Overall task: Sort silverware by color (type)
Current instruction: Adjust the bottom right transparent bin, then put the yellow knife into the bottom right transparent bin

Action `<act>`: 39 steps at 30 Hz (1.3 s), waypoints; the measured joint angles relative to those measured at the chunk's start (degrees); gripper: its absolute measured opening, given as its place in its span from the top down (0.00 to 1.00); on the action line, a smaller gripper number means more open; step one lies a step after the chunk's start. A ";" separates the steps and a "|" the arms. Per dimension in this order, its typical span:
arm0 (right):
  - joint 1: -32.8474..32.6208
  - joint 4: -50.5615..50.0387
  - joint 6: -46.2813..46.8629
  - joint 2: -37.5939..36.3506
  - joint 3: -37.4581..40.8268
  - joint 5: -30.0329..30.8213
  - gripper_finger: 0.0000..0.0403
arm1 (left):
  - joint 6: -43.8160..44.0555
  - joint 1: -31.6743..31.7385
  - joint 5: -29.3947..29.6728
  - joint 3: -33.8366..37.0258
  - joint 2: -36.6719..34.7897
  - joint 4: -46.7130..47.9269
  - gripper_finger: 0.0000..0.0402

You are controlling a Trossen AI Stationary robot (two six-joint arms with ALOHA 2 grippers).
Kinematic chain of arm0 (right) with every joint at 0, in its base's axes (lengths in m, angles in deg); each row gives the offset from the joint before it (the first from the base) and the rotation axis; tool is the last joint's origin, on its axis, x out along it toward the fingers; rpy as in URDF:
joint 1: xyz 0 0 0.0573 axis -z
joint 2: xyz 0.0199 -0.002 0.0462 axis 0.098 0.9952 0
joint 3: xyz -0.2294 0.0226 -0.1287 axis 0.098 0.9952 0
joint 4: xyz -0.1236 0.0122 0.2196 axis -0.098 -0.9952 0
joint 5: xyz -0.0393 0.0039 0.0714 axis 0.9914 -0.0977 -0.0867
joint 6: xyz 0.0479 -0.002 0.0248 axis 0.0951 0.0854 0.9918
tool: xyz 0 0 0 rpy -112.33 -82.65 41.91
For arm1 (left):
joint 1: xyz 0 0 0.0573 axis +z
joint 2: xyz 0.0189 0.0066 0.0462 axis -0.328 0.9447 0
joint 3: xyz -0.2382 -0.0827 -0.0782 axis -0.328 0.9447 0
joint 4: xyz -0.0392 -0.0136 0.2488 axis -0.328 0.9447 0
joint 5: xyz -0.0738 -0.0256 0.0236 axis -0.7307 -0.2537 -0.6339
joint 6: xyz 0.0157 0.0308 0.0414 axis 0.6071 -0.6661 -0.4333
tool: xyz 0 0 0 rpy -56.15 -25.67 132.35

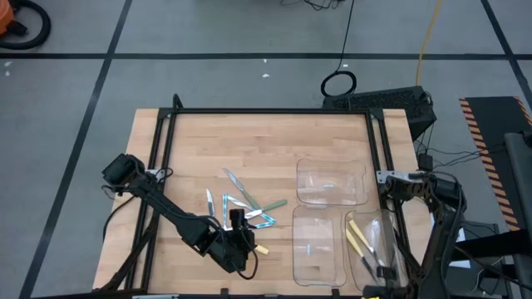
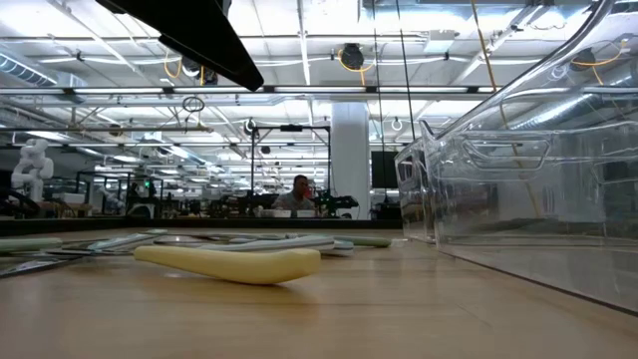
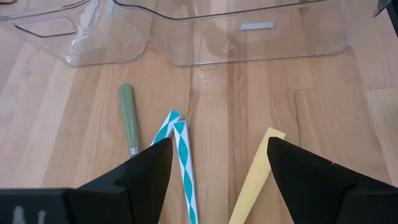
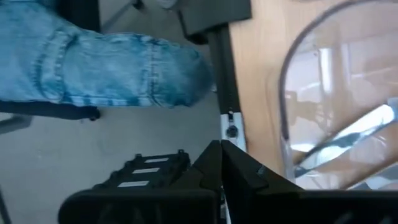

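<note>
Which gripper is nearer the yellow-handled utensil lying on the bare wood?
Left. The left gripper hangs open right over that yellow-handled utensil; the right gripper is shut at the table's front edge, by the trays.

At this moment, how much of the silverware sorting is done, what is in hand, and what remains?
Done: two yellow-handled pieces lie in the nearest right clear tray. In hand: nothing; the left gripper hangs open over a yellow handle and a teal-striped piece. The right gripper is shut, moving at the table's front edge. Left: the loose pile, including a green handle.
</note>
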 joint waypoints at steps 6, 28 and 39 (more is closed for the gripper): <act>0.05 -6.15 2.75 0.07 -0.01 -0.15 1.00 | -0.34 0.54 0.00 0.00 0.00 -0.06 0.33; 0.11 1.13 2.47 0.05 -0.01 3.26 1.00 | -6.82 0.74 -8.74 -0.02 0.00 -0.42 0.33; 1.19 6.31 -3.61 0.05 0.01 7.85 1.00 | -8.39 1.46 -13.73 0.00 0.42 4.65 0.33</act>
